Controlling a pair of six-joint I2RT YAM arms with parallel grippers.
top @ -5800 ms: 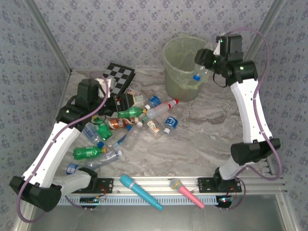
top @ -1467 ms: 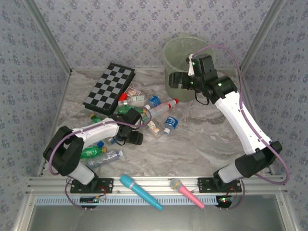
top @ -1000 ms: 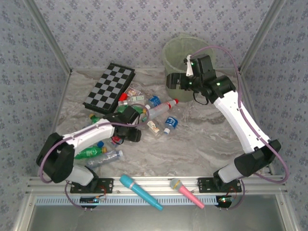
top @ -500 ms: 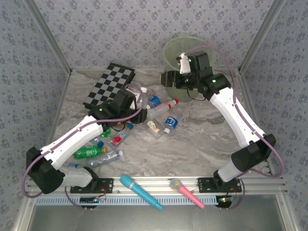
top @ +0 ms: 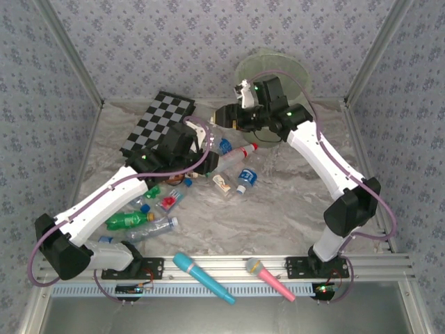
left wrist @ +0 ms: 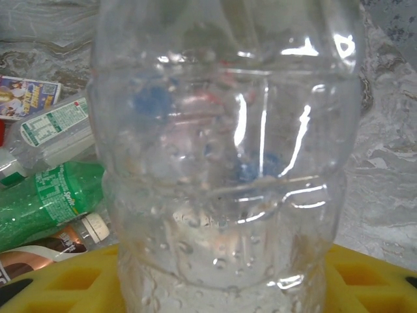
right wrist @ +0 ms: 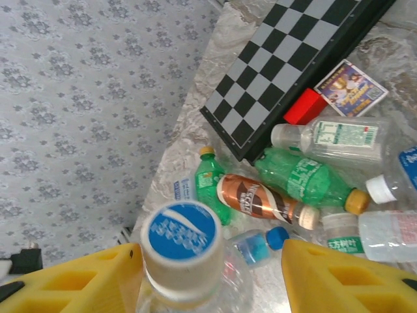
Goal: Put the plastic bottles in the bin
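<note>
My left gripper (left wrist: 218, 287) is shut on a clear plastic bottle (left wrist: 221, 163), which it holds off the table beside the checkerboard (top: 158, 124). In the top view that bottle (top: 204, 133) reaches up toward my right gripper (top: 219, 120). The right wrist view looks down on its blue-and-white cap (right wrist: 182, 251), which stands between my right gripper's (right wrist: 208, 280) yellow fingers (right wrist: 339, 280). The cap touches the left finger, with a gap to the right one. The pale green bin (top: 295, 64) stands behind the right arm. More bottles (top: 132, 220) lie in a pile on the table.
In the right wrist view a brown bottle (right wrist: 257, 195), green bottles (right wrist: 306, 179) and a clear one (right wrist: 339, 137) lie by the checkerboard (right wrist: 300, 59), with a red block (right wrist: 305, 106) and a card (right wrist: 352, 85). Cyan (top: 201, 277) and pink (top: 270, 277) microphones lie at the near edge.
My left arm has lifted the clear bottle out of the pile, up and to the right. My right gripper has swung left from the bin to the bottle's cap, its jaws narrowing.
</note>
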